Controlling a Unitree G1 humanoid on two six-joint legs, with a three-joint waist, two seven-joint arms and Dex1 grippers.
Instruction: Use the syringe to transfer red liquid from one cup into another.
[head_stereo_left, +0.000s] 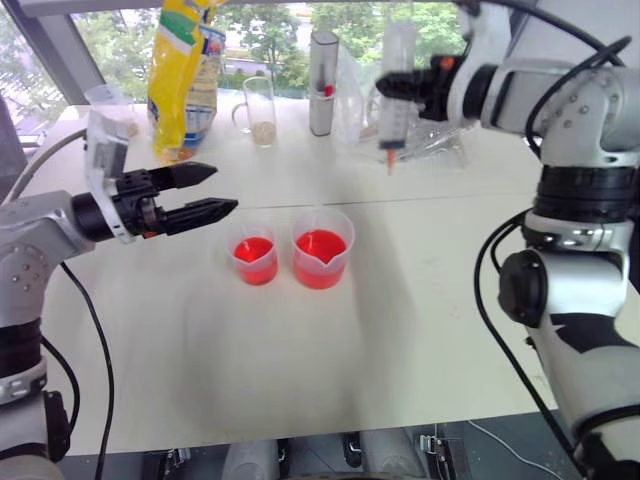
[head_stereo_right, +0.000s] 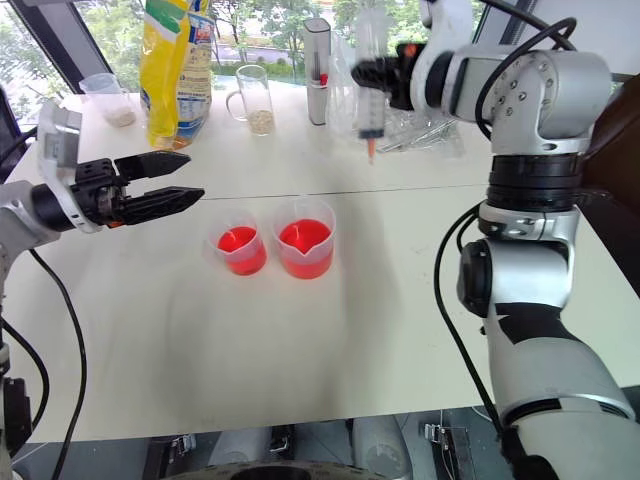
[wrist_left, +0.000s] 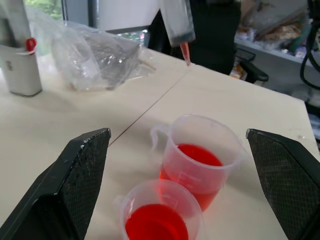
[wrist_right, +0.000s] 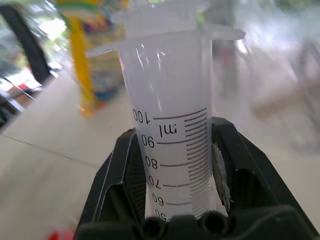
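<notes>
Upright in the air over the far side of the table hangs the syringe (head_stereo_left: 397, 80), a clear barrel with its orange-red tip pointing down. My right gripper (head_stereo_left: 408, 86) is shut on the barrel (wrist_right: 170, 125). Below and nearer stand two clear beakers, each with red liquid in it. The larger, wider cup (head_stereo_left: 322, 247) is on the right. The smaller cup (head_stereo_left: 254, 254) touches or nearly touches its left side. My left gripper (head_stereo_left: 212, 190) is open, level, just left of the smaller cup and well above its rim. In the left wrist view both cups (wrist_left: 200, 160) (wrist_left: 157, 215) lie between its fingers (wrist_left: 75, 185).
Along the back of the white table (head_stereo_left: 300, 350) stand a yellow bag (head_stereo_left: 180, 70), a glass mug (head_stereo_left: 260, 110), a tall grey canister (head_stereo_left: 322, 80) and a crumpled clear plastic bag (head_stereo_left: 435, 140). A small clear cup (head_stereo_left: 110, 105) sits far left.
</notes>
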